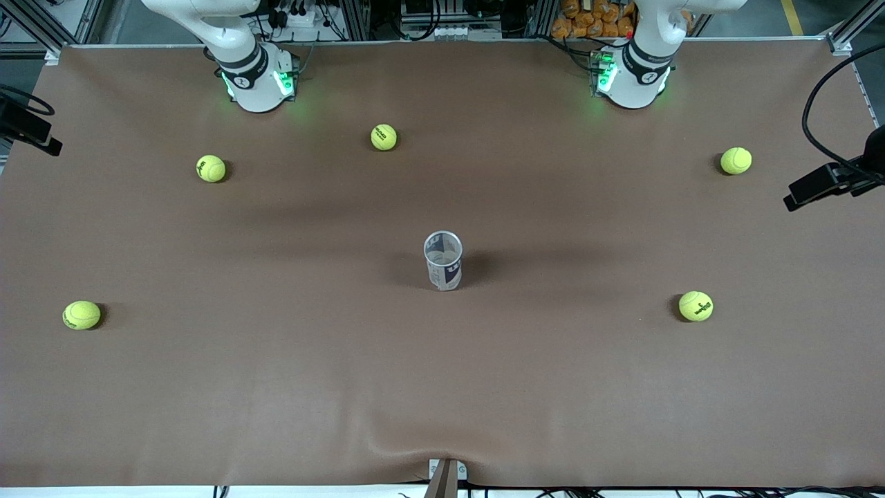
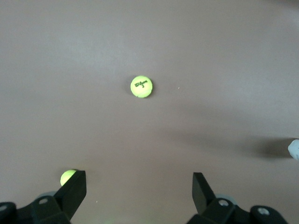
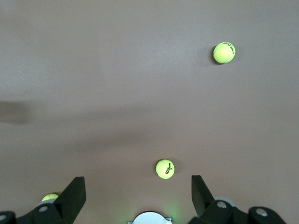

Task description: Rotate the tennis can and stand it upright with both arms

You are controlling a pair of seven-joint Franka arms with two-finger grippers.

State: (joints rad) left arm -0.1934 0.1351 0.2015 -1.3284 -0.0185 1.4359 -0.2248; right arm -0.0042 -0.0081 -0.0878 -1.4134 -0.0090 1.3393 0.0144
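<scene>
The tennis can (image 1: pixel 442 261) stands upright in the middle of the table, its open mouth up and its white and navy label showing. Nothing touches it. A white sliver at the edge of the left wrist view (image 2: pixel 294 149) may be its rim. Both arms are drawn back and raised above their bases (image 1: pixel 259 79) (image 1: pixel 632 76); their grippers are at the edges of the front view. My left gripper (image 2: pixel 139 184) is open and empty, high over bare table. My right gripper (image 3: pixel 138 186) is open and empty, high over the table near its own base (image 3: pixel 149 218).
Several yellow-green tennis balls lie scattered on the brown table: (image 1: pixel 384 137), (image 1: pixel 211 168), (image 1: pixel 736 160), (image 1: pixel 695 306), (image 1: pixel 81 315). One ball (image 2: pixel 141 87) lies below my left gripper, another (image 3: pixel 165 169) below my right. My black grippers hang over both table ends (image 1: pixel 830 180).
</scene>
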